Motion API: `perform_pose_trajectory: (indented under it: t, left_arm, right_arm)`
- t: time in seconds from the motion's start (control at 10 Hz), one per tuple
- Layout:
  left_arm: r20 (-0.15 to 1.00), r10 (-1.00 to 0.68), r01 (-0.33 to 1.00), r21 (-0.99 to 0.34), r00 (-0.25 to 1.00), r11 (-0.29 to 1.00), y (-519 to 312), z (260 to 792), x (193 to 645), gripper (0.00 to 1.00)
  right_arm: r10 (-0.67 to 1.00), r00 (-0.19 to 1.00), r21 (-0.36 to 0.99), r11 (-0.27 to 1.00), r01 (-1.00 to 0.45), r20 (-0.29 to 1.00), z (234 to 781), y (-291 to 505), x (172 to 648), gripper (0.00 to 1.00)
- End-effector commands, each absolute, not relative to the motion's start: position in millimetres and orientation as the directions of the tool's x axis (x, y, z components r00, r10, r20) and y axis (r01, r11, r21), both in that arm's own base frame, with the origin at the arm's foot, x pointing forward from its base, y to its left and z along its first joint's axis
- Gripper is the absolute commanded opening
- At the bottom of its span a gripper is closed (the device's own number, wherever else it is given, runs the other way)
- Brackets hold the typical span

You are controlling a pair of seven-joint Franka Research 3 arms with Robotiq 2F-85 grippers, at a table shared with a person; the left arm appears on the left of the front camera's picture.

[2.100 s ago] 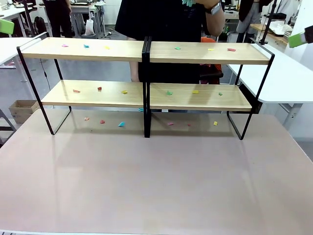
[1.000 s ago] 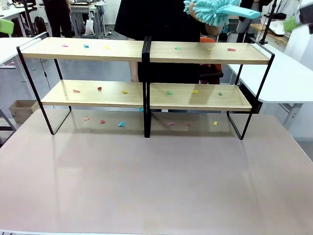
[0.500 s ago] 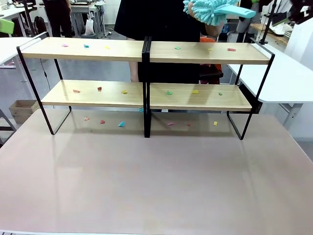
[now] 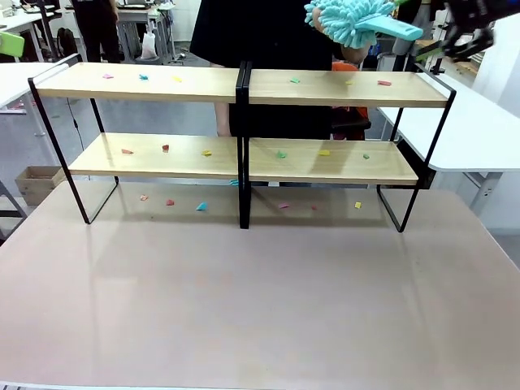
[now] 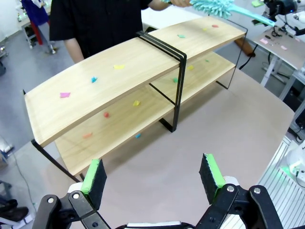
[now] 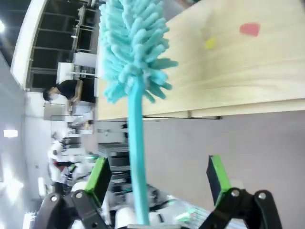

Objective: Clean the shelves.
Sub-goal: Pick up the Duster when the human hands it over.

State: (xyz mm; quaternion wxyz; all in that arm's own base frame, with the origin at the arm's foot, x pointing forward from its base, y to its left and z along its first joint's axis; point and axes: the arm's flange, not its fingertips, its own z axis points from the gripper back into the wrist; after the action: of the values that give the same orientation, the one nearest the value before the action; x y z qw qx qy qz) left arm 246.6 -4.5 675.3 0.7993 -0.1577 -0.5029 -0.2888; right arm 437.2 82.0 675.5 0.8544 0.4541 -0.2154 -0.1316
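Start at the right fingers [image 6: 101, 177]: spread wide, gripping nothing, with the thin turquoise handle [image 6: 137, 157] of a duster [image 6: 131, 45] standing in the gap, closer to the pad at lower left of the right wrist view, apparently not yet pinched. In the front view, find the same fingers as a dark blur at upper right, near the handle's tip. Trace the handle back to the fluffy head, held up by the person's hand [image 4: 345, 49] at top centre-right, above the right end of the shelves [image 4: 244, 85].

Turn to the left fingers [image 5: 94, 175]: likewise wide open and empty, hanging over the bare desk [image 5: 200, 129], well apart from the shelves.

Place the shelves across the far half of the desk in the front view: four pale wooden boards in a thin black frame, two tiers, joined at the middle. Note small coloured paper scraps [image 4: 143, 76] on every board and on the desk beneath.

Judge the shelves stiff, hard and smooth-topped, probably light enough to slide under a hard push; sweep gently, and for steadying take a black post. Expect the duster to be light, soft at the head, rigid and rather slippery along the handle; grip its free end, away from the hand.

No brand, label or readable writing anywhere.
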Motion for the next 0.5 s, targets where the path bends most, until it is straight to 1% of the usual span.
perform_pose_trajectory:
  t: [0.0, 0.1, 0.4]
  left_arm:
    - [0.899, -0.300, 0.624, 0.038, 0.320, 0.780, -4, 675, 246, 1.00]
    - [0.899, -0.300, 0.624, 0.038, 0.320, 0.780, -4, 675, 246, 1.00]
    - [0.899, -0.300, 0.624, 0.038, 0.320, 0.780, -4, 675, 246, 1.00]
  right_arm:
    - [-0.441, 0.879, 0.886, 0.462, 0.052, 0.178, 682, 99, 453, 1.00]
    - [-0.415, 0.898, 0.894, 0.445, 0.059, 0.148, 678, 104, 458, 1.00]
    - [-0.429, 0.895, 0.893, 0.441, 0.089, 0.123, 675, 101, 462, 1.00]
